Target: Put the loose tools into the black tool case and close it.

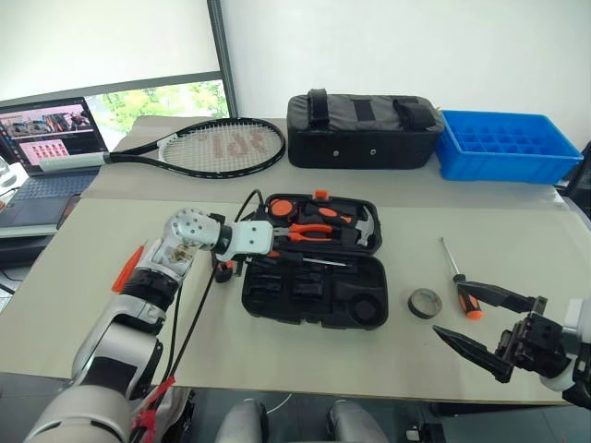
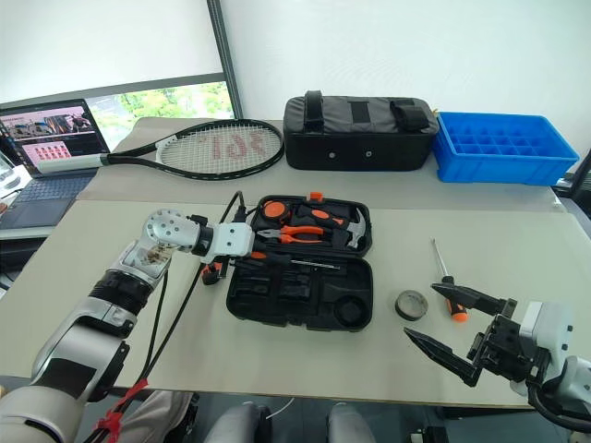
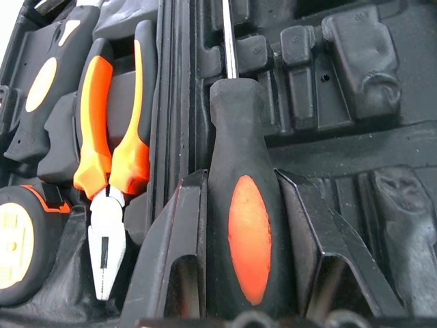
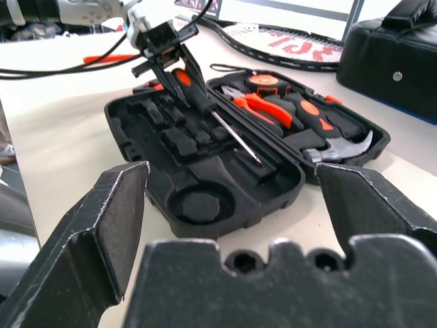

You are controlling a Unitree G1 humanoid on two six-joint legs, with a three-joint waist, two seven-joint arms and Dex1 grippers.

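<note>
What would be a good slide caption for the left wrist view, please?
Left end effector holding a screwdriver over the open tool case, beside stored pliers.

Beige table (image 1: 83, 277), white wall (image 1: 416, 46), window (image 1: 157, 97)

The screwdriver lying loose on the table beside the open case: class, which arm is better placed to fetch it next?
The right. Its open pincer hovers close to the loose screwdriver, while the left pincer grips another screwdriver over the black tool case.

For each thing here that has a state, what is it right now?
black tool case: open, flat on the table.
left gripper: shut on screwdriver, over the case.
right gripper: open, empty.
second screwdriver: loose on the table.
laptop: open, screen lit.
</note>
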